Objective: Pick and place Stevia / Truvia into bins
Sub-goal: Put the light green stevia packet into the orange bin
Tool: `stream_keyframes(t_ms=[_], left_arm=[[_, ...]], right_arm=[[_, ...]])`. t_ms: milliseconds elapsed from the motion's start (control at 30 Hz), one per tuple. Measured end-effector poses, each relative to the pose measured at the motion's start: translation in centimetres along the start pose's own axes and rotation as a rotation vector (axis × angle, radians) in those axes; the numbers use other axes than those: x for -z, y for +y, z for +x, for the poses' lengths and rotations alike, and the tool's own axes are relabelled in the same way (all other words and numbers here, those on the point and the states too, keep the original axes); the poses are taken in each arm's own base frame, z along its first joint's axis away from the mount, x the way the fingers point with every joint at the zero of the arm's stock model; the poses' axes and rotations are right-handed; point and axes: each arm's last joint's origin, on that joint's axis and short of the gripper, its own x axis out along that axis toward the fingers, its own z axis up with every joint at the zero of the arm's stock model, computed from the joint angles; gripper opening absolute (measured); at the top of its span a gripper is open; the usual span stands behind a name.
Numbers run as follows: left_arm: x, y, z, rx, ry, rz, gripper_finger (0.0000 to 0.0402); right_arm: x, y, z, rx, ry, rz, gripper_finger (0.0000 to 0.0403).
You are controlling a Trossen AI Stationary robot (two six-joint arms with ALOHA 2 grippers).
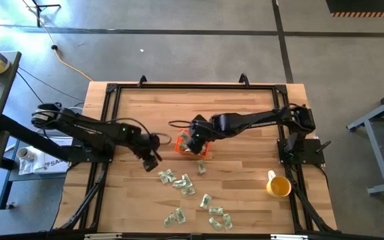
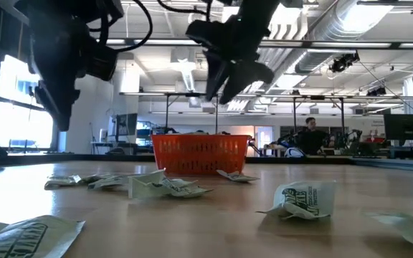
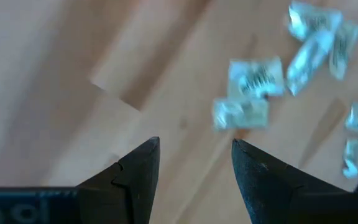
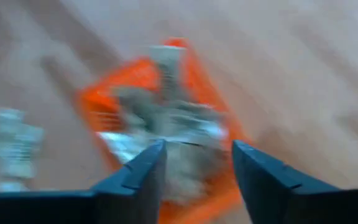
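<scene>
Scattered across the near half of the wooden table (image 1: 245, 120) lie the Stevia sachets (image 1: 185, 184), small pale green and white paper packets, some bunched close together and others apart toward the front edge. One sachet (image 1: 201, 168) lies just beside the orange bin (image 1: 204, 151), on its near side. The bin stands near the table's middle, and the right wrist view shows several sachets already heaped inside it (image 4: 166, 134).

Directly above the bin hangs the right gripper (image 4: 194, 165), its fingers apart with nothing between them; from table height it hangs well clear of the bin's rim.

Left of the bin, the left gripper (image 3: 194, 165) hovers over bare wood, its fingers also apart and empty, with a cluster of sachets (image 3: 250, 93) just ahead of it.

Near the table's right front corner stands a yellow cup (image 1: 279, 186), well apart from the bin and the sachets.
</scene>
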Motion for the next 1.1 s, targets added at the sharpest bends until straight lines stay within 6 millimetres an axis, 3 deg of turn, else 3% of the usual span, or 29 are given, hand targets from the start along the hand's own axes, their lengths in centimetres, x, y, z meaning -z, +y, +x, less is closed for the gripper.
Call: stream_keyframes(t_ms=[100,233,400,600,767,1100], left_arm=[[1.1,-1.3,0.6,0.013,0.026,-0.017,0.0232],[1.8,-2.8,1.1,0.058,0.012,-0.231,0.0232],[2.1,-4.5,2.0,0.109,-0.065,-0.506,0.0232],[2.9,-5.0,4.8,0.025,-0.036,-0.846,0.0232],[2.5,-6.8,6.9,0.044,-0.099,-0.912,0.0232],[2.5,-6.6,9.0,-0.198,-0.072,-0.905,0.0231]], right_arm=[[1.0,-0.9,-1.4,0.135,0.034,-0.063,0.0210],[2.0,-2.2,-1.9,0.214,0.163,-0.125,0.0248],[3.3,-3.1,-0.7,0.244,0.218,-0.219,0.0260],[4.8,-3.8,1.2,0.240,0.226,-0.276,0.0261],[5.4,-4.1,1.9,0.237,0.235,-0.311,0.0261],[5.6,-4.2,2.0,0.253,0.225,-0.324,0.0261]])
